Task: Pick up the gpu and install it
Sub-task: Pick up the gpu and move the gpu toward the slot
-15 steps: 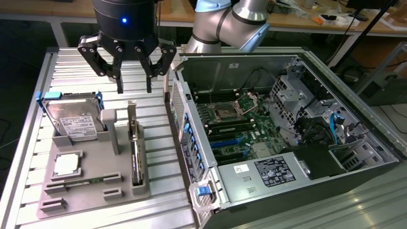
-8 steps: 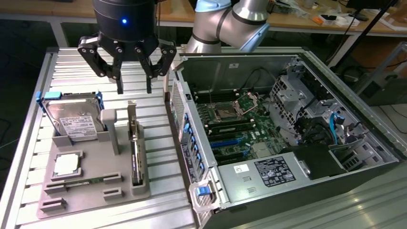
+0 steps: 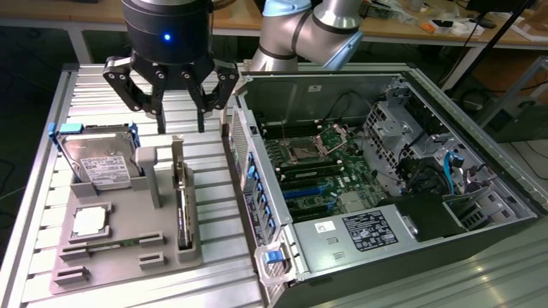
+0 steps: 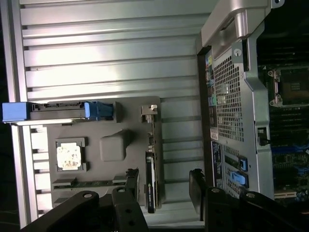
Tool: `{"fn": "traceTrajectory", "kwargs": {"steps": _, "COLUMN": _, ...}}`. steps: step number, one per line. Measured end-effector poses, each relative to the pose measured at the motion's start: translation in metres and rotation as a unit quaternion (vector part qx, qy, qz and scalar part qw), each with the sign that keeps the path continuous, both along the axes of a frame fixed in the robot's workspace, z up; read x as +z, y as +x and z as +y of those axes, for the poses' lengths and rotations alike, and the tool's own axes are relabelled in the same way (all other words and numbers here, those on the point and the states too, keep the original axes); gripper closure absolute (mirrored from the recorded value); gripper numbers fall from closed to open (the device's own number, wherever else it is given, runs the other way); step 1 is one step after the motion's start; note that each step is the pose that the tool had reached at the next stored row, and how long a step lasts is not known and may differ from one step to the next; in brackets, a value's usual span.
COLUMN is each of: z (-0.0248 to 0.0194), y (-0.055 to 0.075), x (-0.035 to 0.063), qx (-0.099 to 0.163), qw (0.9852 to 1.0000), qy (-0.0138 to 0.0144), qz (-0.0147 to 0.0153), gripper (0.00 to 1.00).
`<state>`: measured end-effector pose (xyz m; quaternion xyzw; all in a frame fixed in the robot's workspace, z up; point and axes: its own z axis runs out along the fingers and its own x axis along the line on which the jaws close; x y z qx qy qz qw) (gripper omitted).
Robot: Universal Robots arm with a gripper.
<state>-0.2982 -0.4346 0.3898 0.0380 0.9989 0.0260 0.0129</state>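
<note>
Step in hand: the approach to the pick. Nothing is grasped and nothing installed yet.

- Gripper (image 3: 179,123): fingers spread wide and empty. It hangs above the far end of the tray (image 3: 128,260), clear of every part.
- Gpu (image 3: 181,192): stands on edge in the tray's slot on the exterior view's right, running near to far. Its silver bracket end is at the far end, almost under the fingers. In the wrist view the gpu (image 4: 150,169) lies between the two fingers of the gripper (image 4: 163,176), closer to one of them, so centring looks rough.
- Other parts in the tray: hard drive (image 3: 99,160) at the far left, CPU (image 3: 90,221) nearer, and memory stick (image 3: 111,244) by the near edge. All are well apart from the fingers.
- Case (image 3: 360,273): lies open on the exterior view's right, just beside the tray, with the motherboard (image 3: 317,173) exposed. No card is seated in the slots that show.

Judgement: a grasp calls for a straight descent with the fingers astride the thin upper edge, squared to the card's length. The pinch should land on the board or cooler, and the card should lift vertically out of its slot. The risks are clipping the bracket or tilting the card in its holder.
</note>
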Motion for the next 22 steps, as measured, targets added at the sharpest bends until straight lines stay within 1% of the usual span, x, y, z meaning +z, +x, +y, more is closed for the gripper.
{"fn": "traceTrajectory", "kwargs": {"steps": 4, "z": -0.0053, "y": 0.0, "x": -0.0006, "qx": 0.0, "qw": 1.0, "qy": 0.0, "qz": 0.0, "gripper": 0.46}}
{"fn": "traceTrajectory", "kwargs": {"steps": 7, "z": -0.0079, "y": -0.001, "x": -0.0009, "qx": 0.0, "qw": 1.0, "qy": 0.0, "qz": 0.0, "gripper": 0.46}}
{"fn": "traceTrajectory", "kwargs": {"steps": 22, "z": -0.0171, "y": -0.001, "x": -0.0025, "qx": 0.0, "qw": 1.0, "qy": 0.0, "qz": 0.0, "gripper": 0.46}}
